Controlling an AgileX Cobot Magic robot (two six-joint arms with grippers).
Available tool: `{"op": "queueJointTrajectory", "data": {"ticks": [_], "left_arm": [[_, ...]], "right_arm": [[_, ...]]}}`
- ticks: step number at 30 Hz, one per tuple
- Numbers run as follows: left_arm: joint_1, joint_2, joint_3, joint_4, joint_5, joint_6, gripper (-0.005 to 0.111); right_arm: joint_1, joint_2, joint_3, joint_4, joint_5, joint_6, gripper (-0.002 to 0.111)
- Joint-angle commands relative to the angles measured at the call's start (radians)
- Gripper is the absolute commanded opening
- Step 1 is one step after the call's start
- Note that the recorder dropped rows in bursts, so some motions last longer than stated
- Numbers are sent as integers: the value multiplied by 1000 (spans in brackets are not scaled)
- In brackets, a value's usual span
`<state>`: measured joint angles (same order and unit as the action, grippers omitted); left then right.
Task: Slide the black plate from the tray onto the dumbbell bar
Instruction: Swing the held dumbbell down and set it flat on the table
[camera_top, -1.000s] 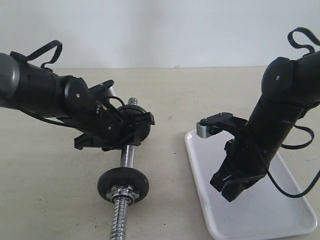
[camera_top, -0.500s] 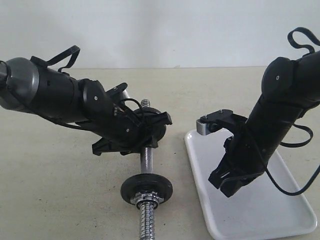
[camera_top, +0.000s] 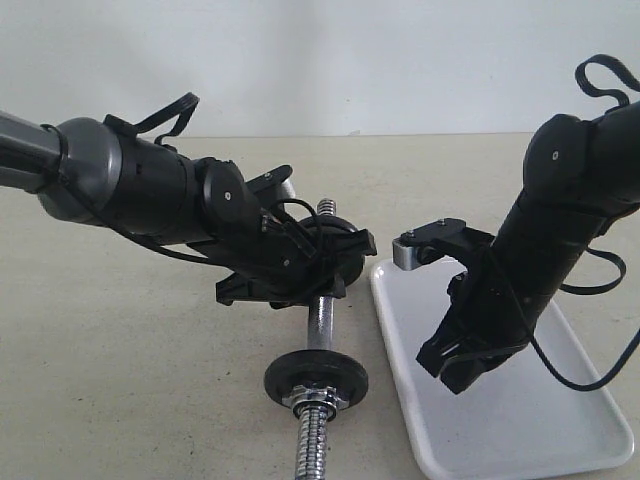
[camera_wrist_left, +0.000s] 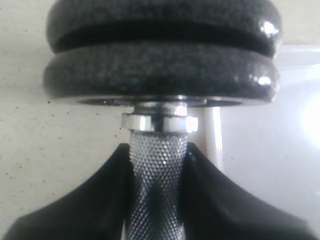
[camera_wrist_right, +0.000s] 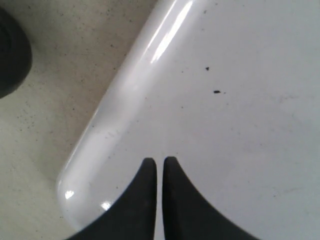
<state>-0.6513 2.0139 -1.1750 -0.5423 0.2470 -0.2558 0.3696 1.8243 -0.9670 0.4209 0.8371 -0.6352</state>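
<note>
My left gripper is shut on the knurled middle of the dumbbell bar and holds it just off the tray's left edge. A black plate sits near the bar's front threaded end behind a chrome collar nut. In the left wrist view, two black plates sit side by side on the bar beyond a chrome collar. My right gripper hangs shut and empty over the white tray. No plate shows on the tray.
The beige table stretches left of the bar. A plain wall stands behind. A dark rounded edge shows off the tray's corner in the right wrist view.
My left arm has carried the dumbbell bar to the right, close to the tray's left edge. The right arm has stayed almost still.
</note>
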Motion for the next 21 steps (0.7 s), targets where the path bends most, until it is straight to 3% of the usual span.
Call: {"op": "queueJointTrajectory", "data": {"ticks": [1,21], "left_arm": [[2,-46,-44,-19,-127,13,4],[19,-46,-45,-23,-171,-20,4]], "right_arm": [[1,-8,-3,-8,-3,1,1],[1,-8,-3,-8,-10,1,1]]}}
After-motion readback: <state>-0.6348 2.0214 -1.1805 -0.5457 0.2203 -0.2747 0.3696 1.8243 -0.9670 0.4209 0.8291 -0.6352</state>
